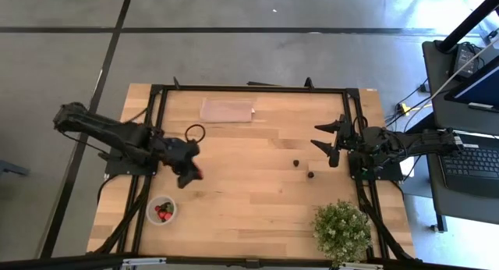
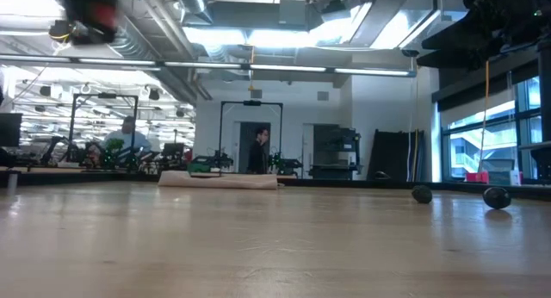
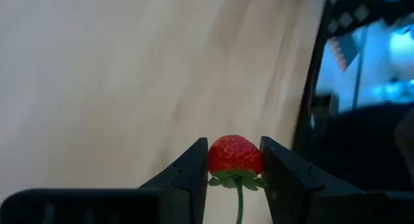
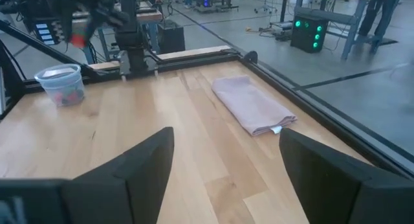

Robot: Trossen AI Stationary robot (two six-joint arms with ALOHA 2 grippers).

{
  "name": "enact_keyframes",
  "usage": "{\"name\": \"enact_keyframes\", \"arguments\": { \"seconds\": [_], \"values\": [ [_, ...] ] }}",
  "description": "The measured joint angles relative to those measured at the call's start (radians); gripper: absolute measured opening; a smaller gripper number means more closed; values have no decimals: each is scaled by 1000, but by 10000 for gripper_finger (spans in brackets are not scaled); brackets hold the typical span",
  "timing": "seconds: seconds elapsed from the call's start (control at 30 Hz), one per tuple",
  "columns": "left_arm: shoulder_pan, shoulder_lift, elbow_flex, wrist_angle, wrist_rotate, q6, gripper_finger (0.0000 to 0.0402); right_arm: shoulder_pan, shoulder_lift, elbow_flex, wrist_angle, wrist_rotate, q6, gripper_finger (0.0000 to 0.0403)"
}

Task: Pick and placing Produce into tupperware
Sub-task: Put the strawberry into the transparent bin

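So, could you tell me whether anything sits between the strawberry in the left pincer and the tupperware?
Nothing visible does. The left pincer holds the strawberry above bare table, and the tupperware stands just beyond, open-topped, with only wood between them.

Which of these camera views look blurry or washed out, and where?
Low view: the left gripper with its strawberry is a smear at the top, ceiling lights glare. Left wrist view: strawberry sharp, table behind soft and pale. Right wrist view: far arm smeared, cloth clear.
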Motion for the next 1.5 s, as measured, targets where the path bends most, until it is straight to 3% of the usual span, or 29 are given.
{"name": "enact_keyframes", "arguments": {
  "seconds": [0.17, 0.3, 0.47, 0.67, 0.8, 1.03, 1.33, 1.5],
  "values": [
    [-80, 39, 209, -367, 150, -295, 111, 0, 0, 0, 2, 0, -5, 282],
    [-157, 83, 251, -476, 218, -463, 108, -1, 0, 0, 16, 0, -1, 282],
    [-242, 177, 231, -468, 225, -510, 119, -9, 1, 0, 52, 1, -2, 282],
    [-336, 289, 169, -487, 423, -536, 117, -28, 1, 1, 68, 2, -1, 282],
    [-357, 333, 110, -441, 487, -589, 109, -42, 1, 1, 74, 2, -3, 282],
    [-350, 398, 44, -369, 514, -584, 133, -65, 1, 0, 91, 2, -3, 282],
    [-349, 428, 12, -370, 477, -528, 124, -68, 1, 1, 92, 0, 16, 282],
    [-349, 426, 12, -370, 482, -528, 142, -68, 1, 1, 92, 0, 26, 282]
  ]
}}
